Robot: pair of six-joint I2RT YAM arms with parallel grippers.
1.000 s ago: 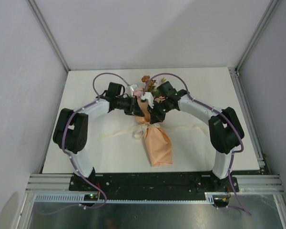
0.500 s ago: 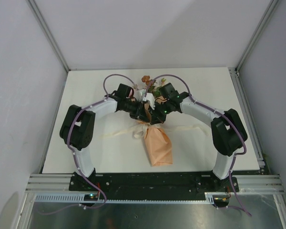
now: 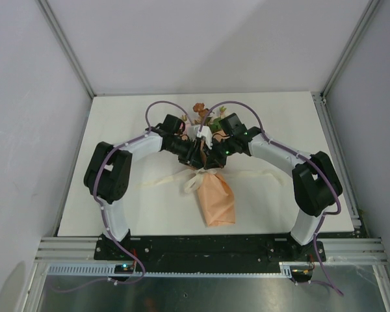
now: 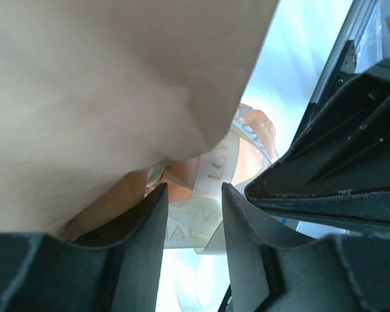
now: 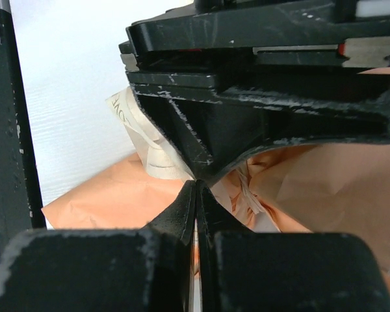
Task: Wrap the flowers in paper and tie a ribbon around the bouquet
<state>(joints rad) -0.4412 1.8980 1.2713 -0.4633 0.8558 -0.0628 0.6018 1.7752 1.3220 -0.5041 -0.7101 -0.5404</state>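
Jaws on left gripper (image 4: pixel 194 198) stand parted near the ribbon (image 4: pixel 216 166); right gripper (image 5: pixel 196 190) is pinched shut.

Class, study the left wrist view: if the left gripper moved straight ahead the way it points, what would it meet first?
Probably the ribbon, just ahead between the parted fingers of the left gripper, with the paper behind it; depth is unclear.

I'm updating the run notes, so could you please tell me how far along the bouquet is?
Wrapping looks done: the paper forms a cone around the flowers. In hand is the tie: the ribbon crosses the cone's neck, where both grippers meet. The left gripper is open, with ribbon showing between its fingers, and the right gripper is shut. Left: a finished knot, which no view shows.
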